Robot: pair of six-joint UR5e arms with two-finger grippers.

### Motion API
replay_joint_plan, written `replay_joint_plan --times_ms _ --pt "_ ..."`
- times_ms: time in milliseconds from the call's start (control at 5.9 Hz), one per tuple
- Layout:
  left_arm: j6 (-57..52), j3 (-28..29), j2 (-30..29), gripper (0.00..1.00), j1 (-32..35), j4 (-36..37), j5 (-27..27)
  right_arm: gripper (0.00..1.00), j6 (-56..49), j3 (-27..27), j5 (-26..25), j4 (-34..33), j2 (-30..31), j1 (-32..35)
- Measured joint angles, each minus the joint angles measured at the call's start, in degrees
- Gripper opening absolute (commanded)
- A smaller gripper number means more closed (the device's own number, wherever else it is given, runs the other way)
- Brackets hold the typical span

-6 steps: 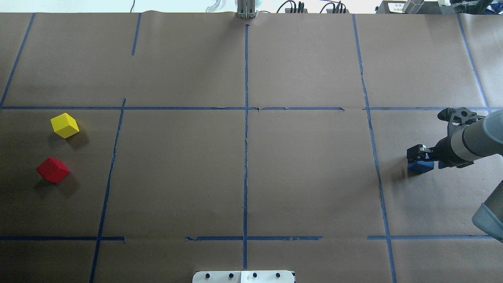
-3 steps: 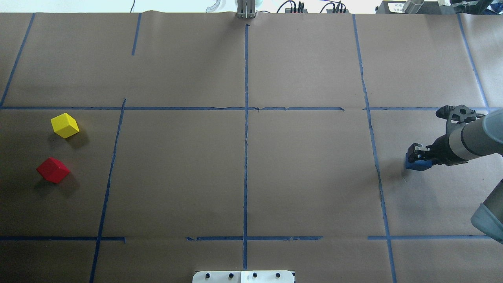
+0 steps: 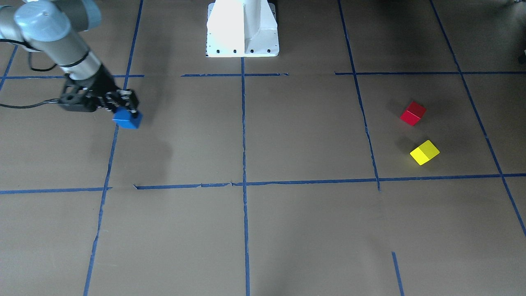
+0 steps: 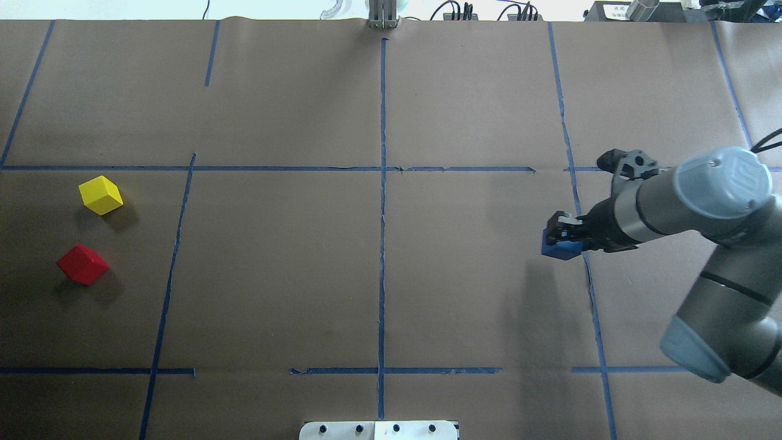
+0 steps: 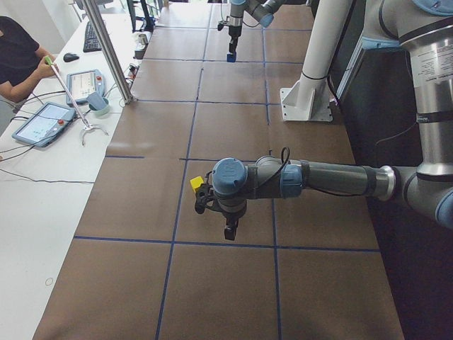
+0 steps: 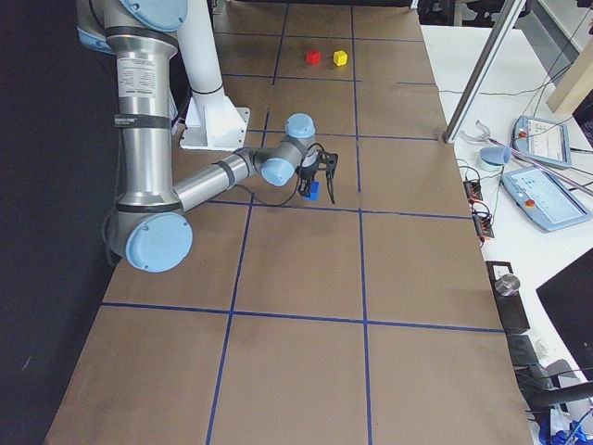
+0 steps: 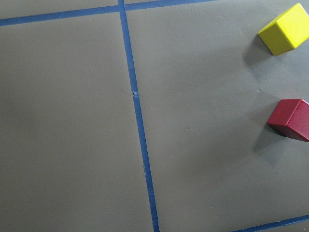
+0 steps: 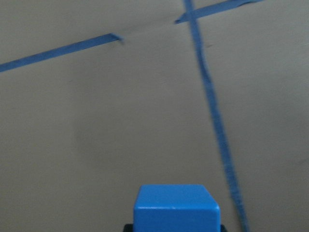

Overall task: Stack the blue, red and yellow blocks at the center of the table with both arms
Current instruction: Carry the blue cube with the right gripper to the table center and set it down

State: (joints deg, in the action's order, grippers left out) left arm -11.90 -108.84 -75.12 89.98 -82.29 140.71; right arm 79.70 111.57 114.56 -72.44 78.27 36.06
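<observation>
My right gripper is shut on the blue block and holds it above the table, right of centre, over a blue tape line. The blue block also shows in the front view and fills the bottom of the right wrist view. The yellow block and the red block lie apart on the table's far left. Both appear in the left wrist view, yellow above red. My left gripper shows only in the exterior left view, near the yellow block; I cannot tell whether it is open or shut.
Blue tape lines divide the brown paper table into cells. The white robot base stands at the table's near edge. A metal post and tablets sit on the operators' side, with an operator seated there.
My right gripper has lifted the blue block off the table and carried it left, toward the centre. The red and yellow blocks have not moved.
</observation>
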Motion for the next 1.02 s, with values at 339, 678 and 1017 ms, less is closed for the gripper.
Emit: replay_joint_plan --times_ms 339,678,1017 --pt "-0.3 0.0 -0.1 1.0 -0.1 -0.1 0.0 0.01 3.8 -6.1 -1.9 -10.3 -17.9 -5.5" --pt "-0.4 0.0 -0.1 1.0 -0.1 -0.5 0.0 0.02 5.5 -16.3 -3.7 -11.6 -28.3 -8.0" --pt "-0.2 0.1 -0.1 1.0 -0.1 -2.4 0.0 0.03 4.6 -20.8 -7.5 -11.6 -30.8 -9.9"
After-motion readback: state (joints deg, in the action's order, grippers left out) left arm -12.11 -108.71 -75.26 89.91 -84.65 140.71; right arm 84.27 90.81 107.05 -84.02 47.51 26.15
